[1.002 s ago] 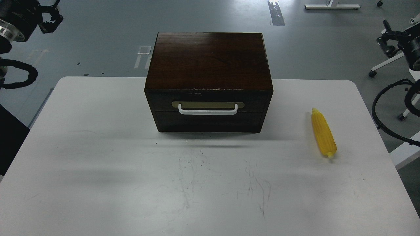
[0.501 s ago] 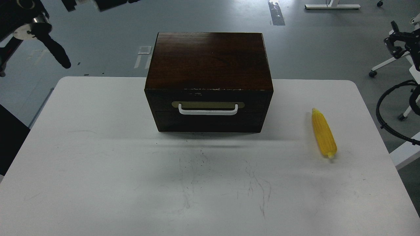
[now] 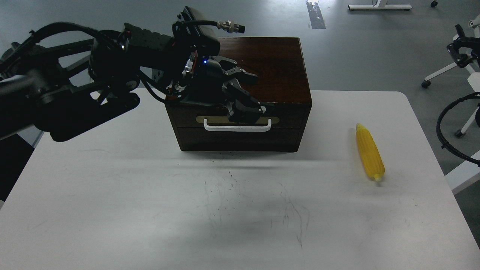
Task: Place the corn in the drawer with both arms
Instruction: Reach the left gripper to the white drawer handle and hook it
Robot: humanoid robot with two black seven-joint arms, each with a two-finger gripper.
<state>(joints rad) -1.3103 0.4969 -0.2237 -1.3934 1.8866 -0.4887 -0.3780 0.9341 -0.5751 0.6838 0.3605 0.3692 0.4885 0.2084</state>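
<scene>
The dark brown cabinet stands at the back middle of the white table, its drawer closed. My left arm reaches in from the left, across the cabinet's front left corner. My left gripper is still high above the white bar handle, its dark fingers spread. The yellow corn lies on the table to the right of the cabinet, pointed end away from me. My right gripper is small at the far right edge, off the table and far from the corn.
The white table has scuff marks in its front middle. A black cable loop of my right arm hangs past the table's right edge. White chair legs stand on the grey floor beyond.
My left arm has swung in from the upper left corner and brought its gripper over the cabinet's front, still high above the drawer handle. My right arm has drifted slightly right. The corn and cabinet have not moved.
</scene>
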